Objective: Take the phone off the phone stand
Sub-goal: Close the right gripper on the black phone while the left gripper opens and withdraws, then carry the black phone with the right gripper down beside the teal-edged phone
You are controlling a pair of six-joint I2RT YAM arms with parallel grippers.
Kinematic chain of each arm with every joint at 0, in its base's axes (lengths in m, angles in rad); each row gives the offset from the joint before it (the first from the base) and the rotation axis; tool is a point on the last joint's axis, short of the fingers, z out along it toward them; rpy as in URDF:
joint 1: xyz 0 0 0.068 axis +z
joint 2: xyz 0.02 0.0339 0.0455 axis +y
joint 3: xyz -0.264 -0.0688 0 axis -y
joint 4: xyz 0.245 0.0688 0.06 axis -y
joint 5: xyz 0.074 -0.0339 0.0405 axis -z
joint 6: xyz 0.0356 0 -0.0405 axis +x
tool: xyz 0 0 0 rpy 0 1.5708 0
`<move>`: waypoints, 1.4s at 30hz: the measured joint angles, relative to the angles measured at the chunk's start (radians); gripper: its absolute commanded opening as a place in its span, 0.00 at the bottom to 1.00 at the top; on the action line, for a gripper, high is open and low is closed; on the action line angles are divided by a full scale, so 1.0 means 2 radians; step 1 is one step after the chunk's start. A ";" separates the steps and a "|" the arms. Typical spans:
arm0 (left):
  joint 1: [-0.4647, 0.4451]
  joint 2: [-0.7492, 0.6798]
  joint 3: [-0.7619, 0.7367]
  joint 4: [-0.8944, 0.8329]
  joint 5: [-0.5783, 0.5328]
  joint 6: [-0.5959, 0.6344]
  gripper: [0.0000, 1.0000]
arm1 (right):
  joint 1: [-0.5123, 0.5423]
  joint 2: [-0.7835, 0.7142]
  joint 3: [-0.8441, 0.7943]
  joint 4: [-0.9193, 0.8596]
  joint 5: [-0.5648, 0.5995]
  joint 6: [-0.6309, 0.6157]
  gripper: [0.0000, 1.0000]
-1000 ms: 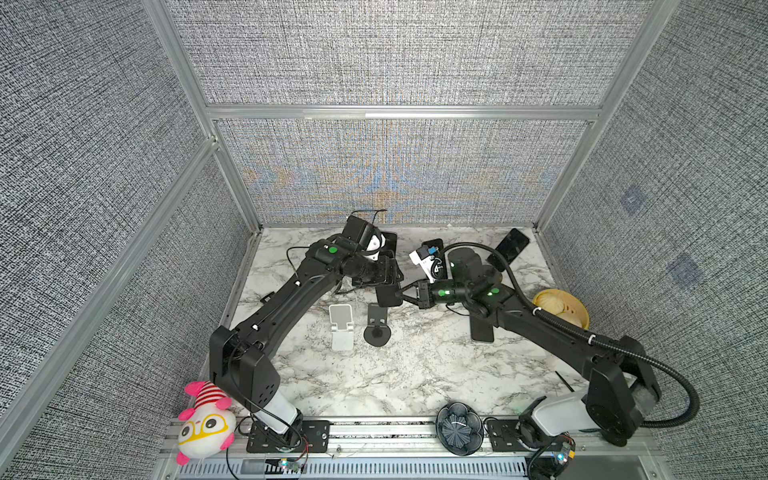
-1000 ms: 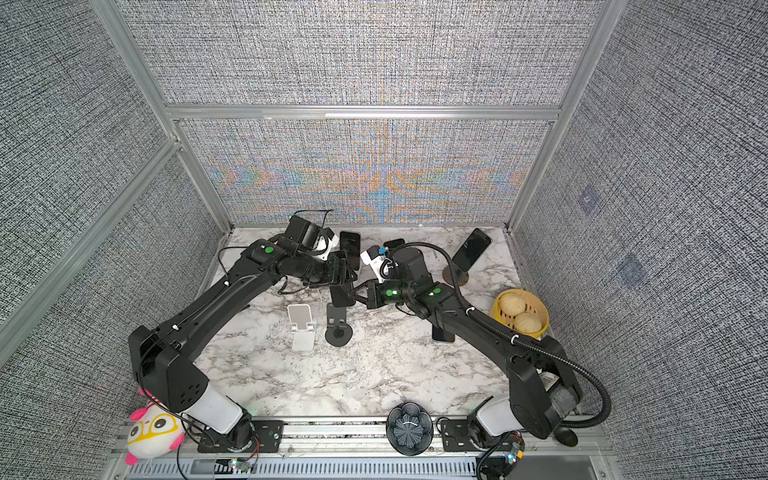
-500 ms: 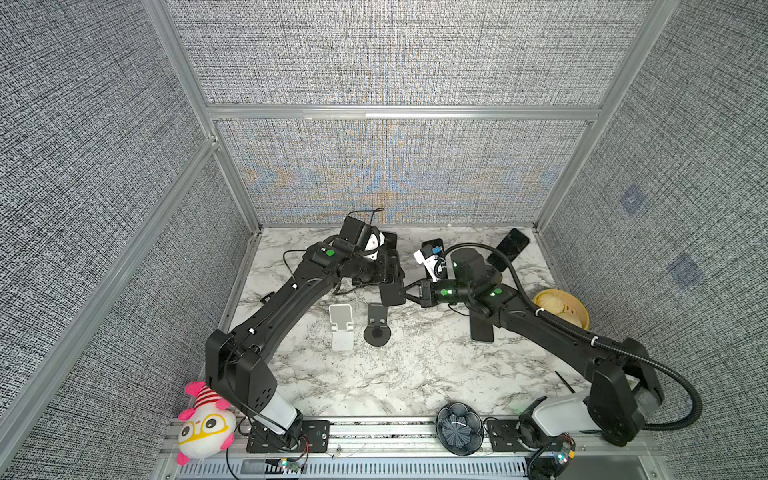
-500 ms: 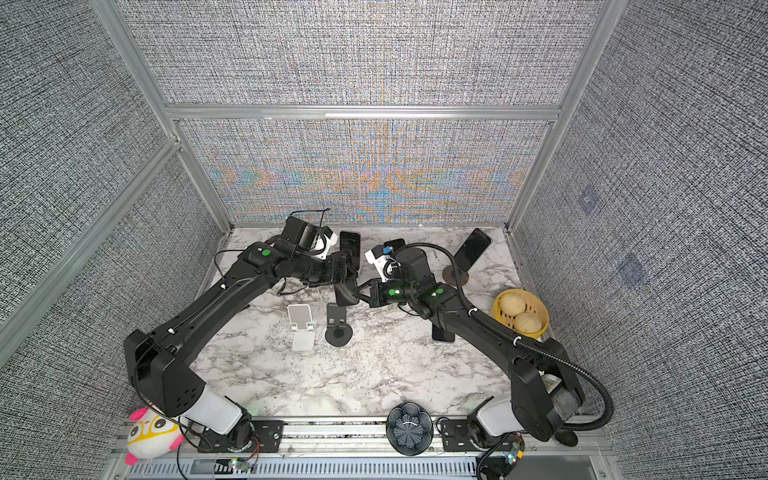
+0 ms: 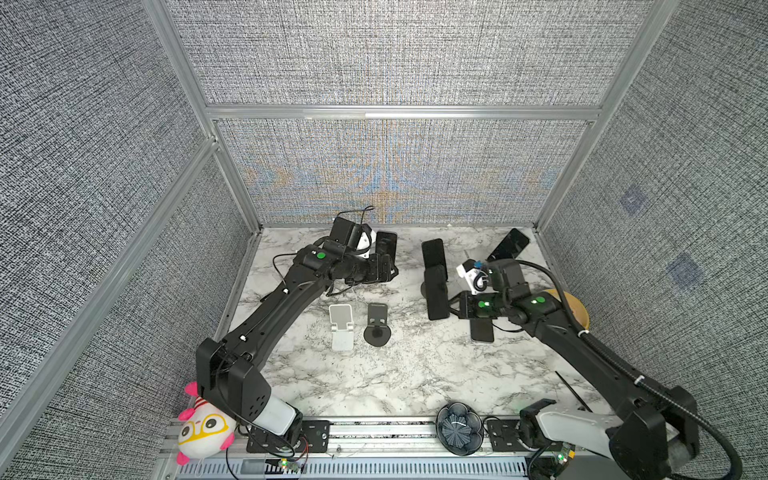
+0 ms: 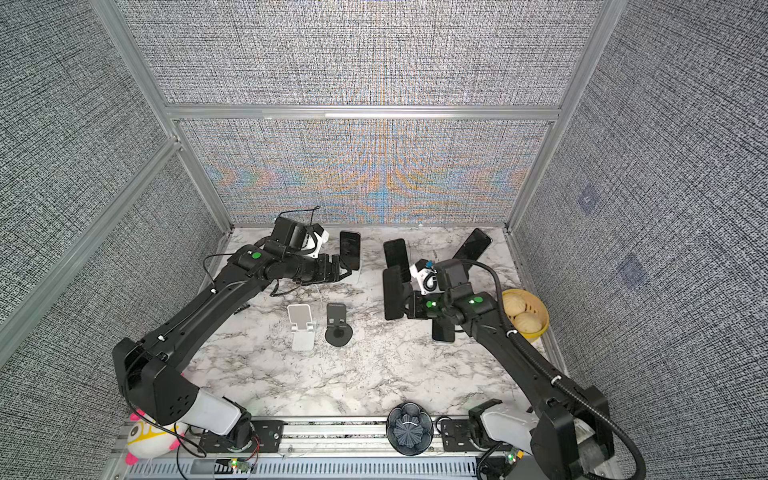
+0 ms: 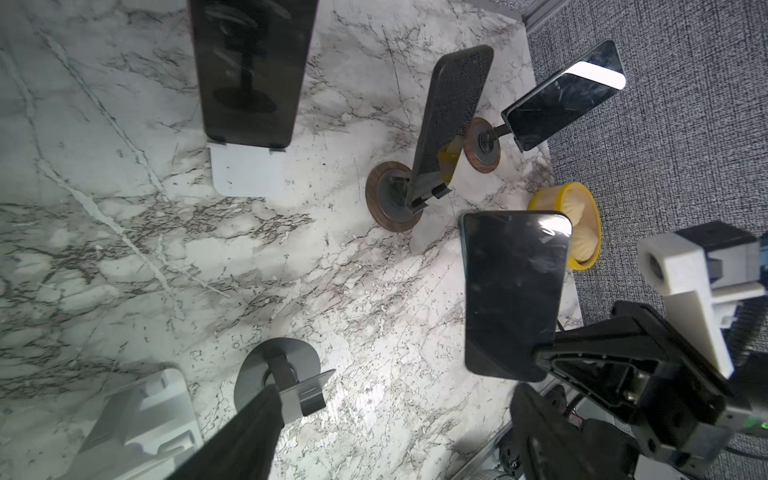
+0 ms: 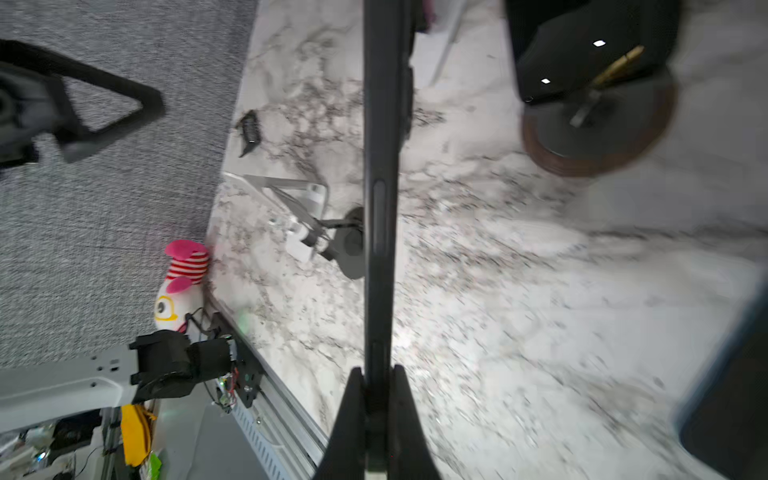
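A dark phone (image 5: 436, 293) (image 6: 392, 293) hangs upright above the marble table, right of centre, and my right gripper (image 5: 451, 307) (image 6: 409, 309) is shut on its lower end. In the right wrist view the phone (image 8: 380, 208) shows edge-on between the pinched fingers of that gripper (image 8: 378, 382). An empty black phone stand (image 5: 377, 326) (image 7: 286, 374) with a round base sits mid-table, well left of the phone. My left gripper (image 5: 388, 270) (image 6: 343, 270) hovers behind the stand, open and empty. Seen from the left wrist, the phone (image 7: 513, 299) floats clear of everything.
An empty white stand (image 5: 341, 328) sits beside the black one. Three more phones rest on stands at the back (image 5: 386, 245) (image 5: 432, 253) (image 5: 509, 245). Another phone (image 5: 482, 330) lies flat under my right arm. A yellow basket of buns (image 6: 525, 316) sits right, a dark bowl (image 5: 457, 428) in front.
The two grippers were close together over the stands. My right gripper has carried the phone to the right, and my left gripper has opened wider and hardly moved.
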 measured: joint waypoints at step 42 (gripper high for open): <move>0.009 -0.011 -0.043 0.033 -0.011 0.003 0.87 | -0.161 0.217 -0.017 -0.044 -0.099 -0.112 0.05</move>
